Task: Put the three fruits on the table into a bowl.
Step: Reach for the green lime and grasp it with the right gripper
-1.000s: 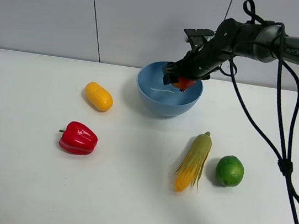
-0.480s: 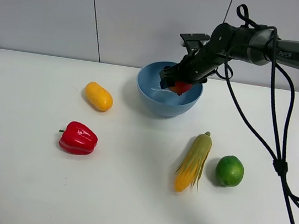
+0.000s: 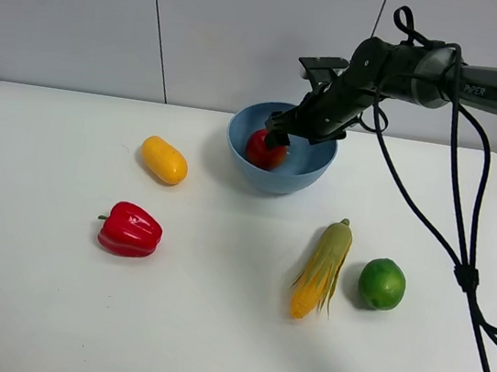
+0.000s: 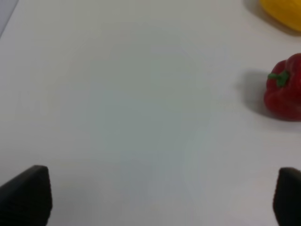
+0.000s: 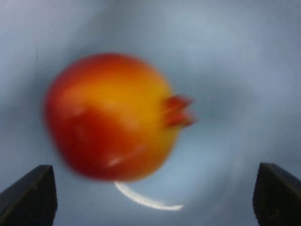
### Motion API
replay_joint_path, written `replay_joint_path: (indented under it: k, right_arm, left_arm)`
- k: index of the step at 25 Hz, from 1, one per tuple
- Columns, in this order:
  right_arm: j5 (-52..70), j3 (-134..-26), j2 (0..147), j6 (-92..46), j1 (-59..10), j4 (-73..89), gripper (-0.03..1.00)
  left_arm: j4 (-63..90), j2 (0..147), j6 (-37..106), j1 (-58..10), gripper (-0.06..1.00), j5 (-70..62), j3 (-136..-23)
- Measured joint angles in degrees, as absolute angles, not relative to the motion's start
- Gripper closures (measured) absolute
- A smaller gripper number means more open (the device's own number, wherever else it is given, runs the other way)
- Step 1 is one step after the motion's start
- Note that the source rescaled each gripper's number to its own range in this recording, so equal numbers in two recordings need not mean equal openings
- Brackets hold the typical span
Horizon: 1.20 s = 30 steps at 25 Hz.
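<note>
The right arm [image 3: 413,69] is carrying small white lettering [image 3: 480,91] on its forearm that appears to read "PIPER". This arm is reaching in from the right edge of the high view, running level above the desk, with its wrist bending down over the light-blue bowl [image 3: 303,177]. A black cable [image 3: 465,226] is hanging from it.

The right pincer [image 3: 281,135] is hovering just above the bowl's opening and is released. In the right wrist view its fingertips [image 5: 28,195] are standing wide apart, clear of the fruit. The red-and-yellow fruit [image 3: 266,149] is sitting inside the bowl and is blurred in that view.

The left pincer [image 4: 157,195] is likewise released, its fingertips spreading wide over the desk near the red bell pepper [image 4: 284,92].

The desk [image 3: 28,303] is showing a plain white top with rounded corners. The mango-like fruit [image 3: 164,159] is lying left of the bowl. The lime [image 3: 382,283] is lying just beside the corn cob [image 3: 322,269], front right. A pale panelled wall [image 3: 69,13] is standing behind.
</note>
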State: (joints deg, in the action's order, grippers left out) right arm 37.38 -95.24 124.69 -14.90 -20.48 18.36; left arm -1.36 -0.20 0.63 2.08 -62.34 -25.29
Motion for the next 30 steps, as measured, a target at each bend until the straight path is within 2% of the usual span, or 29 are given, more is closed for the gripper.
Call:
replay_joint_path:
  k: [9, 25, 30]
  right_arm:
    - [44.82, -95.29, 116.66, -14.90, -20.48, 18.31, 0.48]
    - [68.70, -95.41, 101.67, -8.10, -20.48, 10.30, 0.48]
    - [69.73, -95.41, 101.39, -5.74, -20.48, 7.47, 0.48]
  left_arm:
    - [-1.36, -0.20, 0.63, 2.08, 0.11, -62.34, -25.29]
    - [-1.36, -0.20, 0.63, 2.08, 0.12, -62.34, -25.29]
    - [-1.36, -0.20, 0.63, 2.08, 0.12, -62.34, -25.29]
